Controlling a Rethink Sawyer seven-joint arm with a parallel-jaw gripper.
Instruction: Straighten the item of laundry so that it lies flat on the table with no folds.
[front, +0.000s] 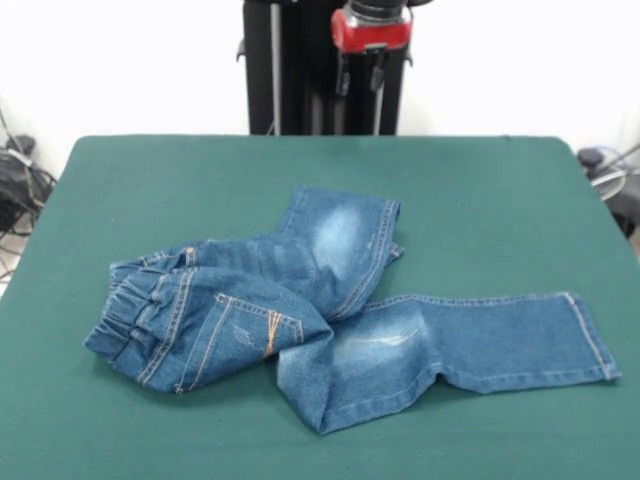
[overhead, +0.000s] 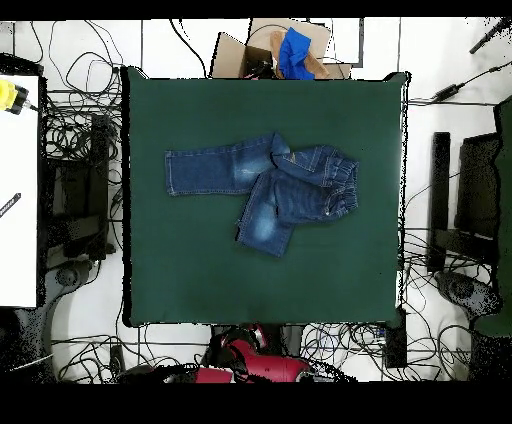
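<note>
1. Jeans (front: 330, 300) lie crumpled near the middle of the green surface (front: 480, 190), nothing holding them.
2. One leg lies flat, running straight away from the waistband (front: 125, 315); this gives the long axis, across the surface's width.
3. The other leg is folded and juts off at an angle at the knee, away from the waistband.
4. Judged step: straightening has not started, since the arm (front: 370, 30) is drawn back behind the far edge, well apart from the waistband.
5. The jaws are released.
6. Next move probably calls for gripping the folded leg's hem and drawing it parallel to its mate.
</note>
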